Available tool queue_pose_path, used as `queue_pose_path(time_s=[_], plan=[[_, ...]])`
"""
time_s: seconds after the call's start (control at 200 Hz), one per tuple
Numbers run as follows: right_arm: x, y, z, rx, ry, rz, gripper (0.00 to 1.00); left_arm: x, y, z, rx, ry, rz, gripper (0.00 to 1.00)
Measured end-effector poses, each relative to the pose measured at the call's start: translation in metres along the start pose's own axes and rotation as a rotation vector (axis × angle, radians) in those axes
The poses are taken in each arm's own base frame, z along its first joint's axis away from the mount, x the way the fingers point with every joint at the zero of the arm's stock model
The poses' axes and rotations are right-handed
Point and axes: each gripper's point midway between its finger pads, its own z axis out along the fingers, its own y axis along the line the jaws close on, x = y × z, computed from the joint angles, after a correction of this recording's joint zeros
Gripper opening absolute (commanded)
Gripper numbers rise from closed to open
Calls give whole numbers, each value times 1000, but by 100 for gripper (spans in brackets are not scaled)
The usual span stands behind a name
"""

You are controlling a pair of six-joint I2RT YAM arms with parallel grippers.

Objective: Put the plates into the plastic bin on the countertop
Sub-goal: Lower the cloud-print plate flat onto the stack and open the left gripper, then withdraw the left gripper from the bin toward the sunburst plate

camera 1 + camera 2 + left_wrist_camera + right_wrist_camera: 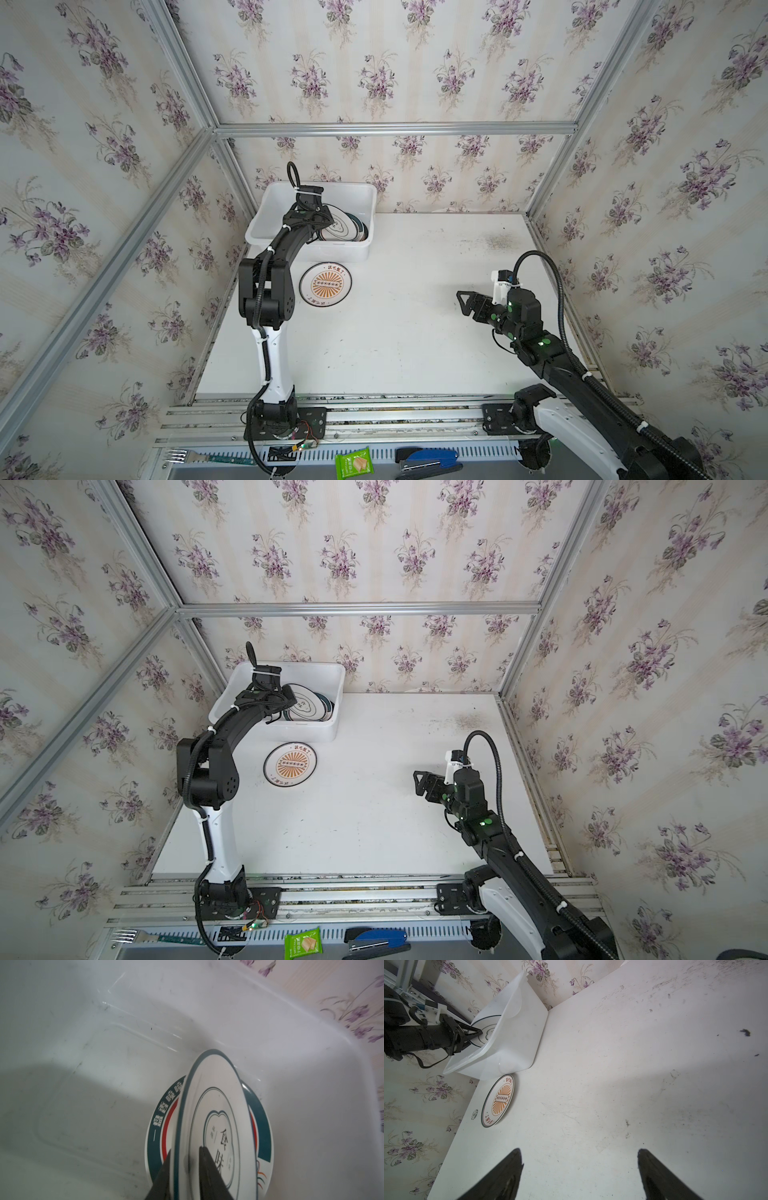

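Sitting in your white rectangular plastic bin [270, 216]: a teal-banded round plate [160, 1126], flat; a teal-rimmed white plate [216, 1088] tilted between your left claw [185, 1148] jaws, grip unclear. Your right claw [579, 1149] gapes empty; orange sunburst plate [325, 284] on white counter [395, 332] beside bin.

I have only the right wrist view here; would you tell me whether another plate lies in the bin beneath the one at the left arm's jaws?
Observer: Yes. In the left wrist view a plate with teal and red bands lies on the floor of the plastic bin, under the teal-rimmed plate.
Operator: Thank you. How does the upper one sit?
Observer: Tilted on edge, its rim between the jaws of the left gripper; whether they grip it I cannot tell.
Operator: Is anything lying outside my frame?
Observer: In both top views a fork, a green packet and a blue stapler lie along the front rail.
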Motion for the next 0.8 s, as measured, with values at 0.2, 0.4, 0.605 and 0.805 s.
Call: queue_pose_path(time_s=[0.2,0.4,0.605,0.805], plan=[[1,-1,1,4,2,1,89,7,6,3,-15,25,17,35],[2,-2,2,9,7,5,89,7,7,3,-16,29,26,54],[1,-2,2,11,9,6,90,9,8,-4,-15,33,60,99],[-13,6,2,4,-6,1,90,-10,11,-38,-34,-32,68,99]])
